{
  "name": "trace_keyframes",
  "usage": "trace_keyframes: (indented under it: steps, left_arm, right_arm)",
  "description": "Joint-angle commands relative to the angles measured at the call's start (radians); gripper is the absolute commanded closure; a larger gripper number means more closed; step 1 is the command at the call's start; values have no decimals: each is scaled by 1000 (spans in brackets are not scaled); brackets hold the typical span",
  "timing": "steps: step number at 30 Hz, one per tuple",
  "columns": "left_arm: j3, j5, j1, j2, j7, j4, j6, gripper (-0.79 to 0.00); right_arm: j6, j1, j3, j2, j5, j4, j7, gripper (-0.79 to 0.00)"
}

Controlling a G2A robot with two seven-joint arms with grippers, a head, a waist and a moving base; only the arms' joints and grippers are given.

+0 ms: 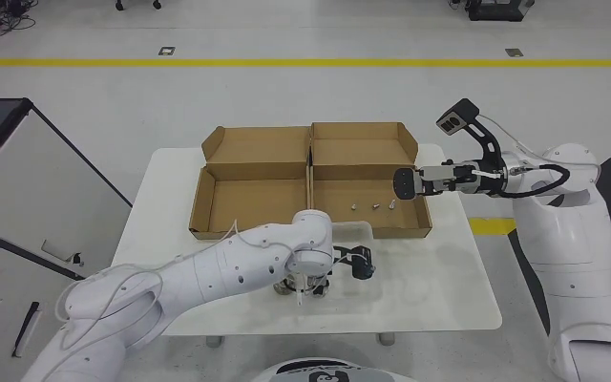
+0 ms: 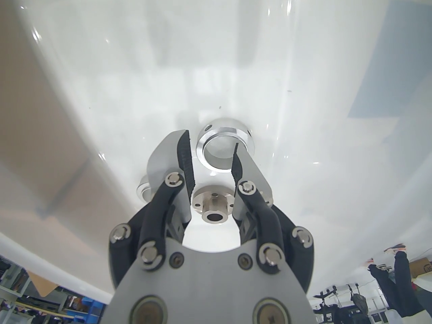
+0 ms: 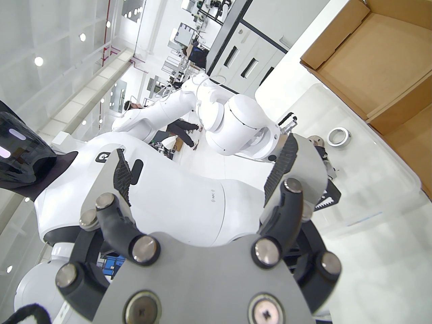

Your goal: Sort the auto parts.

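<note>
Left hand [image 2: 210, 151]: you see it partly open, gripping nothing, low inside the tray [image 1: 363, 227] | hub [image 2: 211, 204]: on tray floor, between its fingers [image 2: 185, 160], apart from both | ring [image 2: 226, 125]: in tray, just beside hub | right hand [image 3: 204, 156]: wide open, empty, above the box [image 1: 363, 196] behind the tray.

No text, label, number or sign can be read on the cardboard boxes [image 1: 250, 202], the clear tray [image 1: 361, 227], the metal parts [image 2: 233, 129] or the table [image 1: 449, 286].
</note>
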Motion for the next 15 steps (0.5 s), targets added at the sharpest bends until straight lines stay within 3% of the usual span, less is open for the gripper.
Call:
trace_keyframes:
  steps: [1,15]
  left_arm:
    - [0,-1,-1,0,-2,1,2,-286]
    - [0,19,11,-11,-2,31,2,-249]
  right_arm:
    - [0,0,0,0,0,0,0,-785]
    - [0,0,0,0,0,0,0,-785]
